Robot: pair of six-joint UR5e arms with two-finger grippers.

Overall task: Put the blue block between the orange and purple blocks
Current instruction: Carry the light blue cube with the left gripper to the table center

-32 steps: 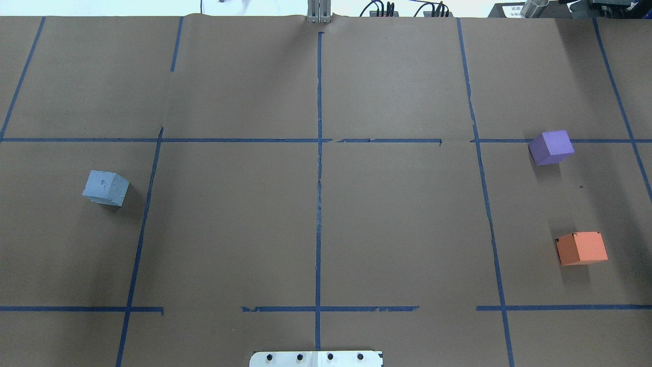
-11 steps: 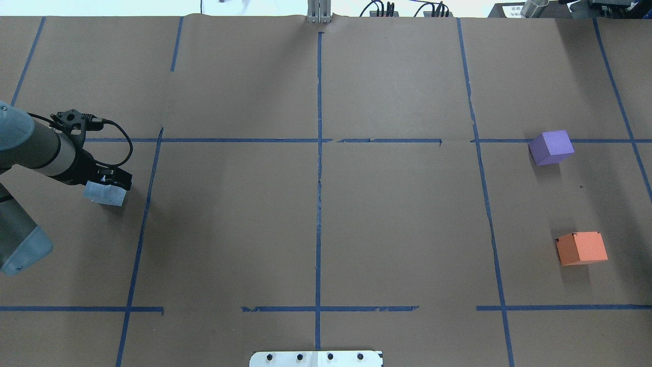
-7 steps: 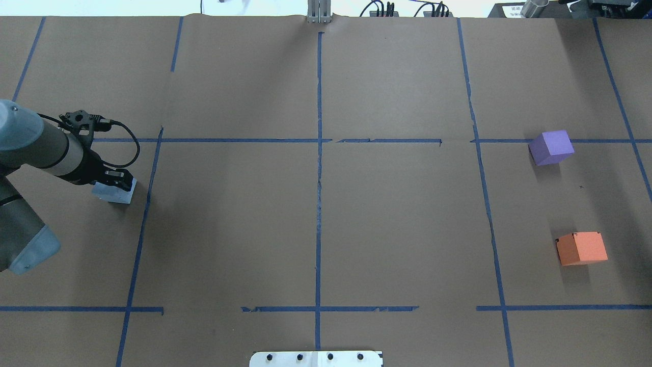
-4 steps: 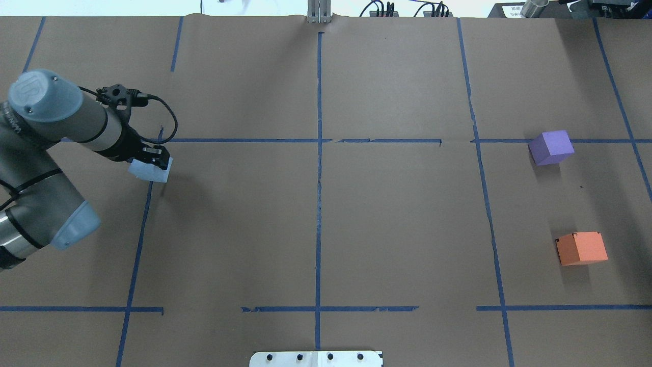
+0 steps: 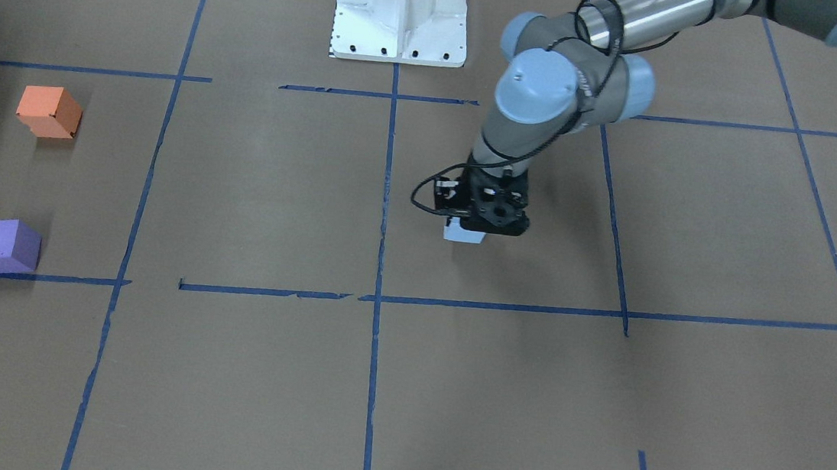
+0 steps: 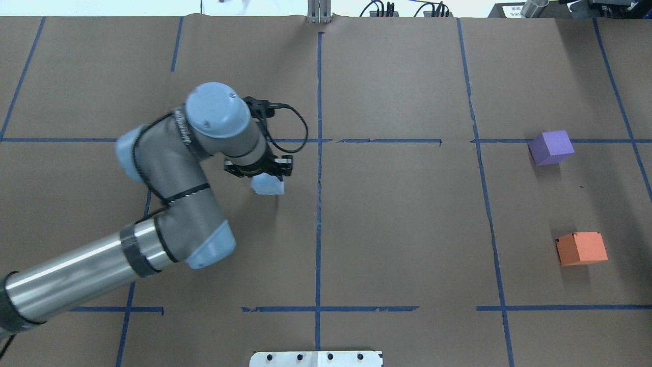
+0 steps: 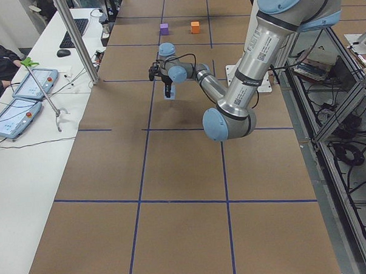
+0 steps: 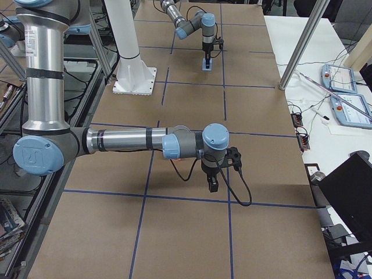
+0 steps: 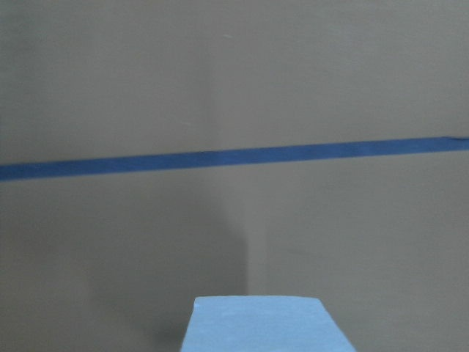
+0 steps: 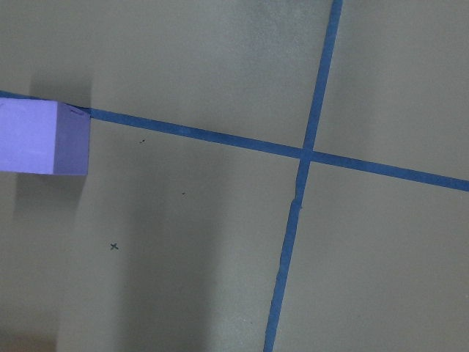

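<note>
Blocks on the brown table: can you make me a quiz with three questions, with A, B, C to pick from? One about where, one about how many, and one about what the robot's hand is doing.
1. Where is the blue block?
A. Between the other two blocks.
B. In the left gripper, far from the other blocks.
C. Stacked on another block.

2. How many blocks can you see?
A. Two.
B. Five.
C. Three.

3. The left gripper is:
A. shut on the blue block.
B. open and empty.
C. out of sight.

Answers:
1 B: the overhead view shows it in the gripper, across the table from the orange block and the purple block.
2 C: one blue, one orange, one purple.
3 A: the gripper sits right over the block and clamps its sides.
</note>
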